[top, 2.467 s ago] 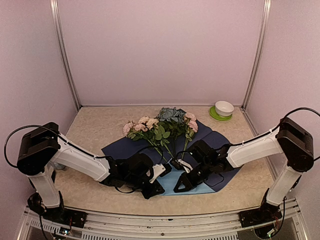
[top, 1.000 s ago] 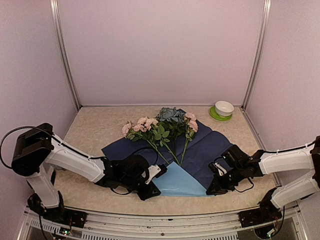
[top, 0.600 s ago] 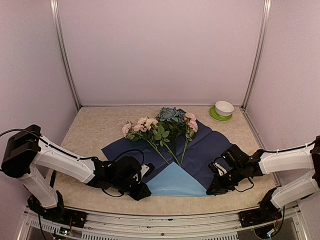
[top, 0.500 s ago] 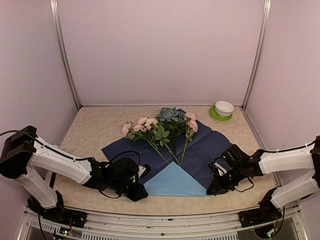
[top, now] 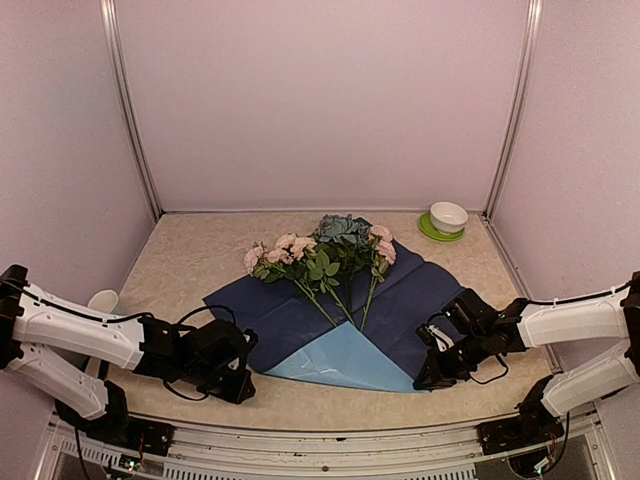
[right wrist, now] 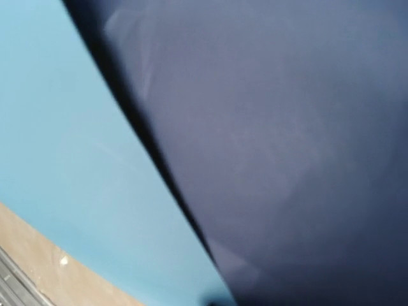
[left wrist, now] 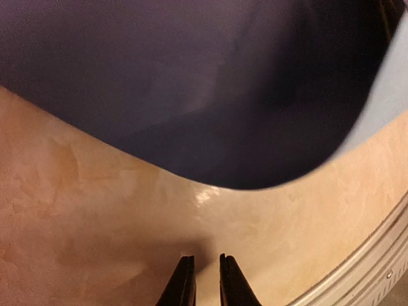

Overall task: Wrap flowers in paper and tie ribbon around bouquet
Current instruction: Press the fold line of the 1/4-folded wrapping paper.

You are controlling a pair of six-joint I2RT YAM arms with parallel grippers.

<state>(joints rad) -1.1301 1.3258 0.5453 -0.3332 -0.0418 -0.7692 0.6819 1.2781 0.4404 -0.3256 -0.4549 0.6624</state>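
Though its fingers [left wrist: 182,287] stand only a sliver apart, the left gripper [left wrist: 204,260] has nothing btwn them. It sits low over bare table [top: 190,260], just off the near-left edge of the paper [top: 290,315], not touching it. The right gripper [top: 428,378] is closed tight at the paper's near-right corner. Can't tell whether it pinches the sheet, since its wrist cam shows only paper close up. The paper lies spread mid-table, dark-blue side up, w/ the near corner folded over to show a light-blue triangle. The flowers [top: 322,255] lie on the far half of the sheet, blooms pointing away from the arms, stems converging toward the fold's tip. Far right: white bowl [top: 449,215] on a green plate [top: 428,232], well apart from the paper.
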